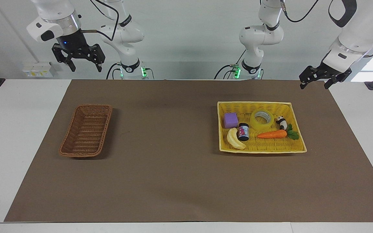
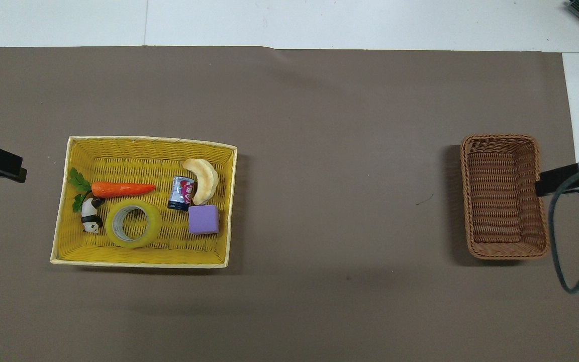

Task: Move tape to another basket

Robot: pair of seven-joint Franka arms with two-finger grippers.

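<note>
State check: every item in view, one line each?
tape: flat, in the yellow basket
brown basket: nothing in it
carrot: lying in the yellow basket
panda figure: in the yellow basket, beside the tape
purple cube: in the yellow basket
small jar: on its side, beside the banana
left gripper: open, raised, holds nothing
right gripper: open, raised, holds nothing

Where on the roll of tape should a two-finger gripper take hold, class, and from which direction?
From straight above: the tape lies flat in the yellow basket, hole upward. Put one finger in the hole and one outside the wall, on the side away from the panda that sits close beside it.
</note>
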